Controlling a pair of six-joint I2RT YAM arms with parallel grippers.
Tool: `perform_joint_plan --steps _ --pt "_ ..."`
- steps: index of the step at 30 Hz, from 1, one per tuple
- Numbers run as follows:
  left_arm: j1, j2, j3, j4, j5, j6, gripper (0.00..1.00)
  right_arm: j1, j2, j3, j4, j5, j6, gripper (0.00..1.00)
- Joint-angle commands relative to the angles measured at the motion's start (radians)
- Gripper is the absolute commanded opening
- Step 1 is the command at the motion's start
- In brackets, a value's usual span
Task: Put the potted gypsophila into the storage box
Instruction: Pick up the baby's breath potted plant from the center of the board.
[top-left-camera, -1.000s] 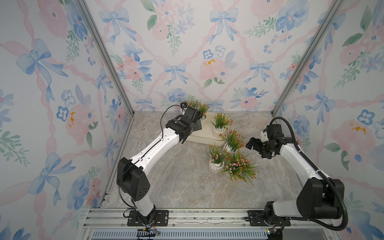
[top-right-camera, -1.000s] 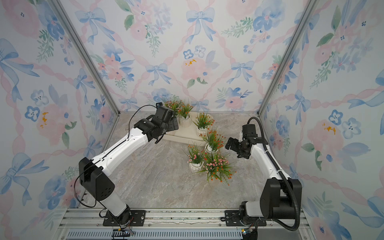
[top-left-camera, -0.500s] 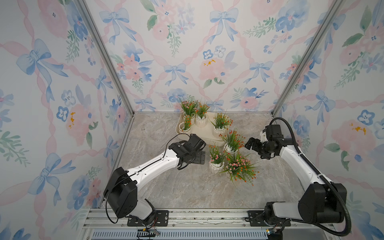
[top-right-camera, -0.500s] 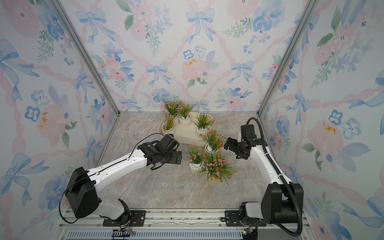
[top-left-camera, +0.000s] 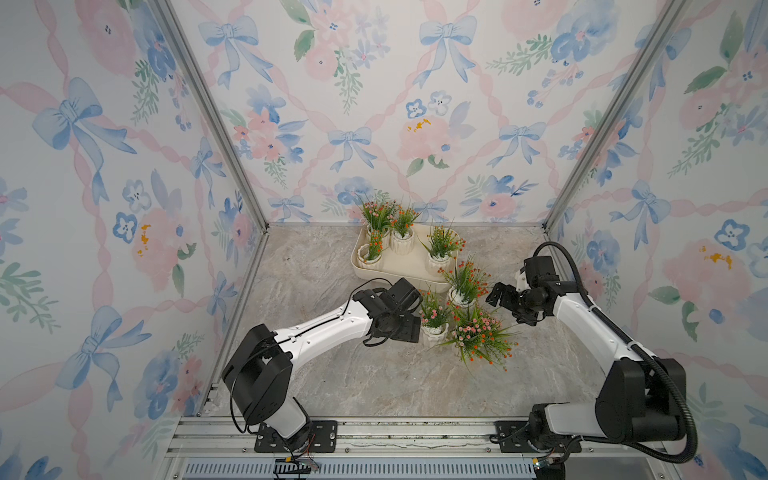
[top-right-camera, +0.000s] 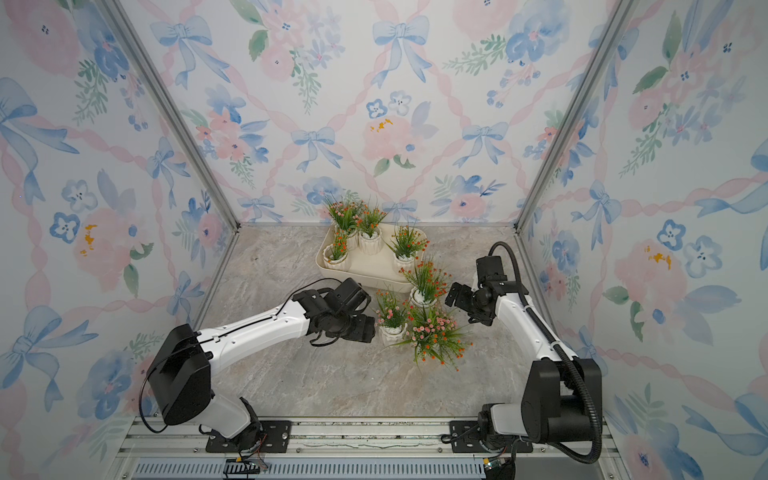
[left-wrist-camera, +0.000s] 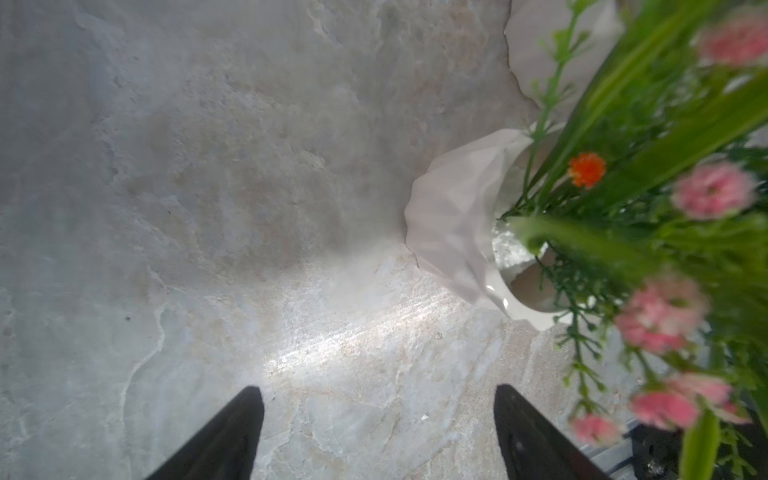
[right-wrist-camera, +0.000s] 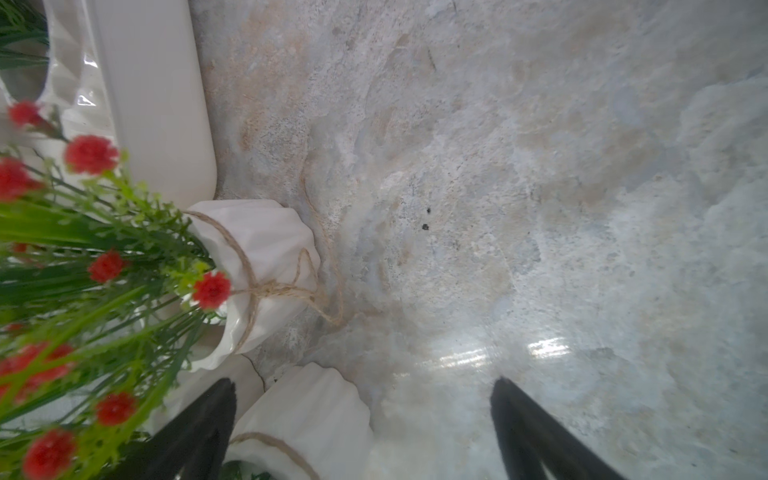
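The cream storage box (top-left-camera: 397, 266) stands at the back of the table, and several potted gypsophila stand in it, such as one with orange blossoms (top-left-camera: 440, 249). Three more pots stand in front of it: a red-flowered one (top-left-camera: 463, 286), a pink one (top-left-camera: 434, 320) and a bushy one (top-left-camera: 478, 336). My left gripper (top-left-camera: 409, 328) (left-wrist-camera: 378, 388) is open just left of the pink pot (left-wrist-camera: 453, 232), with only bare table between its fingers. My right gripper (top-left-camera: 500, 301) (right-wrist-camera: 363, 380) is open low beside the red-flowered pot (right-wrist-camera: 266, 257). A white ribbed pot (right-wrist-camera: 307, 411) sits partly between its fingers, untouched.
The box's outer wall (right-wrist-camera: 153, 104) lies close behind the twine-tied pot. Patterned walls close in the table at the back and both sides. Bare marble table (top-right-camera: 332, 374) stretches in front of the pots toward the arm bases.
My left arm has swung from the box at the back down to the front, beside the pink pot, leaving a pot standing in the box. The right arm has barely moved.
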Motion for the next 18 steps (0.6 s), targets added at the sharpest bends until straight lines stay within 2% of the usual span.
perform_joint_plan --steps 1,8,18 --pt "-0.013 0.035 0.036 -0.012 0.014 -0.043 0.86 0.006 0.033 -0.015 0.017 -0.004 0.004 0.97" --pt "-0.018 0.08 0.087 -0.012 -0.012 -0.067 0.85 -0.003 0.049 -0.001 0.013 -0.024 -0.031 0.97" --pt "-0.03 0.165 0.154 -0.012 -0.028 -0.089 0.83 -0.076 0.031 -0.012 -0.005 -0.063 -0.083 0.97"
